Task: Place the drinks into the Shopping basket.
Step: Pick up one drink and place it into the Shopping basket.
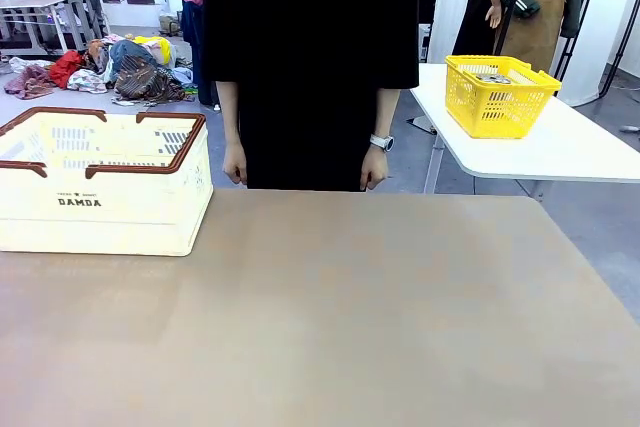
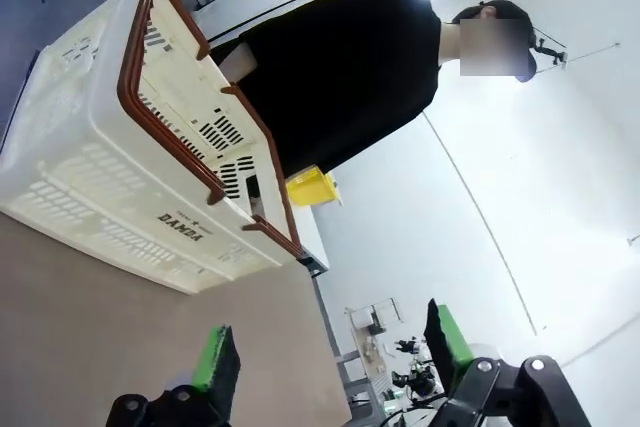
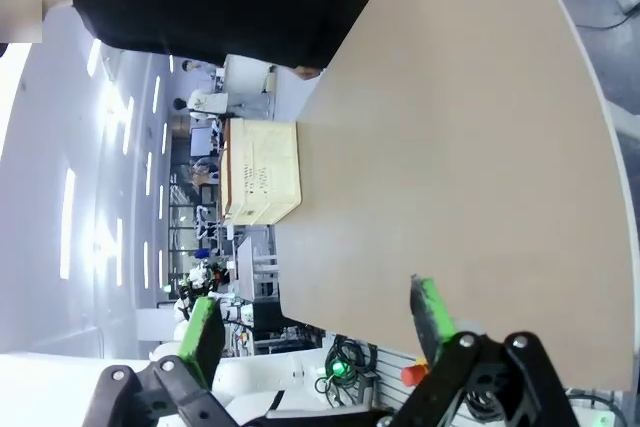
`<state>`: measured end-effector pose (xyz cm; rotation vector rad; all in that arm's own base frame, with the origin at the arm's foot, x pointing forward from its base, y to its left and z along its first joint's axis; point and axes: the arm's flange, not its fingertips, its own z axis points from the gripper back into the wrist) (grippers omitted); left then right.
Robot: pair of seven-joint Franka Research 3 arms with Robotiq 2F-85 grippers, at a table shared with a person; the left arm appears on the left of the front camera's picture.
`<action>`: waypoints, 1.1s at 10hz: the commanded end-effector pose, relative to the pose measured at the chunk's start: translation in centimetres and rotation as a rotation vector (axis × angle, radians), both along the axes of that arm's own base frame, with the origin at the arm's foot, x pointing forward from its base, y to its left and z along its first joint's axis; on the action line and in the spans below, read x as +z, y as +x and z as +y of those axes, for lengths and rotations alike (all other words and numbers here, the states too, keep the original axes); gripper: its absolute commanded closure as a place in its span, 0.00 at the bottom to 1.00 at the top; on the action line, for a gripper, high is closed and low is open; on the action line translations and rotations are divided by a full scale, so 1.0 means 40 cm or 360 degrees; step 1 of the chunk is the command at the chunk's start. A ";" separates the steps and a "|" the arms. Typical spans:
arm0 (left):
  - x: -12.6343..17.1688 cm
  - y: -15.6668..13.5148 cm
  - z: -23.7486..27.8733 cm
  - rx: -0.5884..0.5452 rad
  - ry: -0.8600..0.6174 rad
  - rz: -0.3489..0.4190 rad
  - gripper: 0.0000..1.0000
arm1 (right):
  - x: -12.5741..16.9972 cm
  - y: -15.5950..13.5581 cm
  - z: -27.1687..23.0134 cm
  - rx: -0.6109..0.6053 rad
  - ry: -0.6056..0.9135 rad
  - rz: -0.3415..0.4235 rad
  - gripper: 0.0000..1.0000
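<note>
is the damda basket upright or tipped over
Upright: the Shopping basket stands flat on the table, its open brown rim facing up and the DAMDA print reading level in the front view.

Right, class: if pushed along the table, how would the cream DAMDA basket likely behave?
Probably slides rather than tips: the Shopping basket sits wide and low on the smooth table. Likely light yet fairly stiff: slotted plastic walls, brown rim.

Grey floor [image 1: 590, 217], white side table [image 1: 580, 147] — a clothes pile [image 1: 130, 72] lies far left.
</note>
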<state>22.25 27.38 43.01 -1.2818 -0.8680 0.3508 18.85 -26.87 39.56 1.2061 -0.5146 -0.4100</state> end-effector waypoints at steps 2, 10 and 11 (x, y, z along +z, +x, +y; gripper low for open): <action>0.008 -0.029 0.008 -0.0009 -0.0025 -0.0012 0.00 | 0.009 -0.010 0.005 0.0025 0.0016 -0.0009 0.00; 0.008 -0.029 0.008 -0.0009 -0.0025 -0.0012 0.00 | 0.009 -0.010 0.005 0.0025 0.0016 -0.0009 0.00; 0.008 -0.029 0.008 -0.0009 -0.0025 -0.0012 0.00 | 0.009 -0.010 0.005 0.0025 0.0016 -0.0009 0.00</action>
